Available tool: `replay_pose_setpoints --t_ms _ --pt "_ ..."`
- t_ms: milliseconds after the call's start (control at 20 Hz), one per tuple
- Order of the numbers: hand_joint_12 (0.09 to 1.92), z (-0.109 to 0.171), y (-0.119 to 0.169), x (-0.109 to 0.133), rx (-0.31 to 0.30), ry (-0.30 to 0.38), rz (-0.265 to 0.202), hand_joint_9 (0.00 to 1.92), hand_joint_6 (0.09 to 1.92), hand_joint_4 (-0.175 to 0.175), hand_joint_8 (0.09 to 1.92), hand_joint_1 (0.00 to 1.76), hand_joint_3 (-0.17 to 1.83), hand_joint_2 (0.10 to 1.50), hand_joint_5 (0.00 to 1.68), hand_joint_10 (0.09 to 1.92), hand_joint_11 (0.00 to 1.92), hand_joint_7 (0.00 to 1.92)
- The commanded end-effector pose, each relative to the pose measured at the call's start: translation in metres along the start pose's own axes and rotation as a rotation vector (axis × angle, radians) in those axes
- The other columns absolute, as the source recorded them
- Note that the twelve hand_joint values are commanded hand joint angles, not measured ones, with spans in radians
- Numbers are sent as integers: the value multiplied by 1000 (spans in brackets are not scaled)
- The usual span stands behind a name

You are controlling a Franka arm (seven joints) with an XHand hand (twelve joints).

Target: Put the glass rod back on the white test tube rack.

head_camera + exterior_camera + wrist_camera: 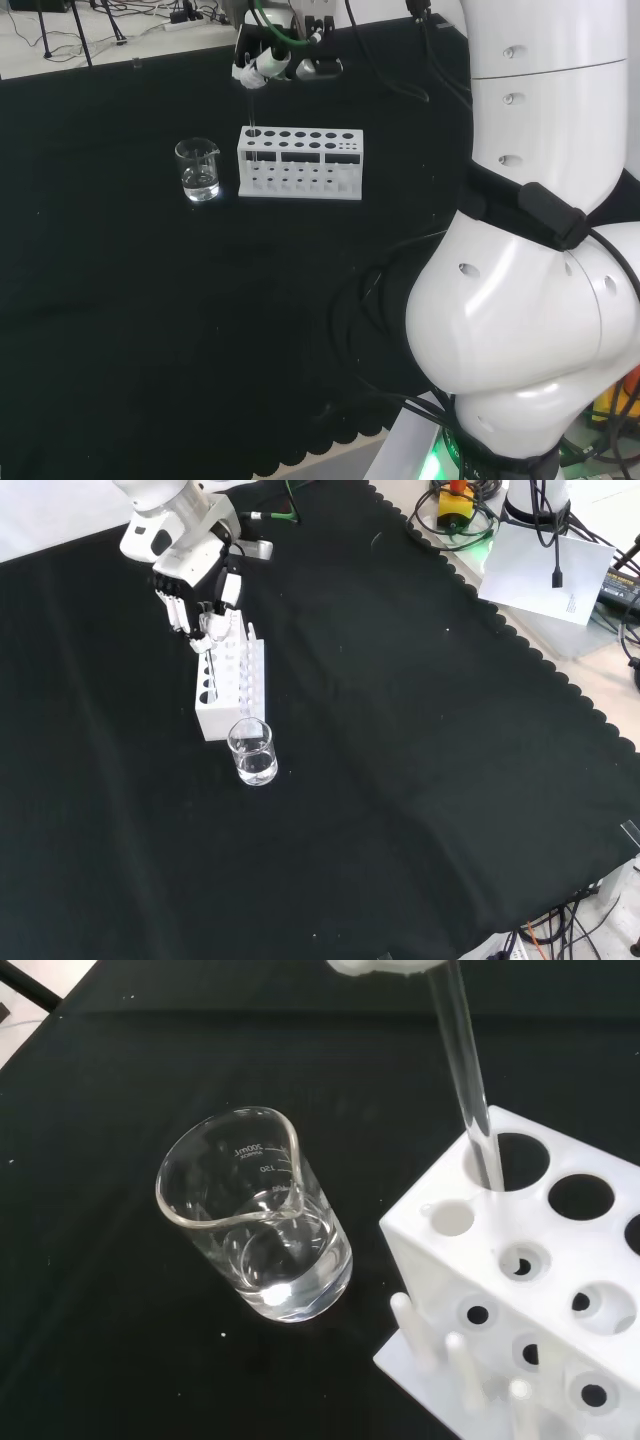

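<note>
The hand (195,585) hangs over one end of the white test tube rack (300,163), its fingers (212,625) pinched on the top of the glass rod (468,1080). The rod stands nearly upright, and in the wrist view its lower end reaches down into a corner hole of the rack's top plate. Just beside that end of the rack, on the black cloth of the surface (420,780), stands a clear glass beaker (198,169) with a little clear liquid in its bottom; beaker and rack are near each other but apart.
</note>
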State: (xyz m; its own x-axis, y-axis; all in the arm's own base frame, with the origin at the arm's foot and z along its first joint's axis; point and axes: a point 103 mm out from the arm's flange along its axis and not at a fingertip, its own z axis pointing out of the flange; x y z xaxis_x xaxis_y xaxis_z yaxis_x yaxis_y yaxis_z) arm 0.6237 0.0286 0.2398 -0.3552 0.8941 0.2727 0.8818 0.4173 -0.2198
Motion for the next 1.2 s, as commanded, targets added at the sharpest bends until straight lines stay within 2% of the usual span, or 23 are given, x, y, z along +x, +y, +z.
replay_pose_setpoints --t_ms 50,250,400,500,550,650,700,800,1000,1200 --pt "966 3 1 -1 -1 16 1 1566 237 -175 1153 1303 -41 1072 1243 1035 1581 1093" --pt "968 8 2 -2 6 22 -3 1566 235 -175 1160 1303 -41 1073 1247 1035 1582 1089" --pt "972 8 0 -3 -10 18 -9 1576 231 -175 1163 1302 -43 1074 1251 1039 1590 1087" --pt "963 7 -1 -3 -6 4 -10 1621 256 -175 1112 1304 -101 1092 1247 1022 1624 1120" --pt "982 6 -2 -4 -4 -4 -11 1649 328 -175 1015 1307 -135 1096 1223 1009 1646 1169" --pt "1049 4 -4 -4 -10 -15 -17 1680 679 -175 698 1381 -166 1060 1000 1019 1707 1261" --pt "1075 2 -5 -5 -15 -17 -19 1680 829 -175 719 1439 -171 1012 880 1044 1727 1189" --pt "1119 -1 -7 -5 -15 -24 -17 1671 968 -175 869 1517 -175 952 683 1081 1747 973" --pt "1152 -4 -10 -5 -26 -26 -15 1668 966 -175 929 1557 -175 920 481 1101 1782 801" --pt "1173 -6 -11 -3 -32 -25 -16 1665 924 -175 905 1563 -175 916 446 1108 1802 774"
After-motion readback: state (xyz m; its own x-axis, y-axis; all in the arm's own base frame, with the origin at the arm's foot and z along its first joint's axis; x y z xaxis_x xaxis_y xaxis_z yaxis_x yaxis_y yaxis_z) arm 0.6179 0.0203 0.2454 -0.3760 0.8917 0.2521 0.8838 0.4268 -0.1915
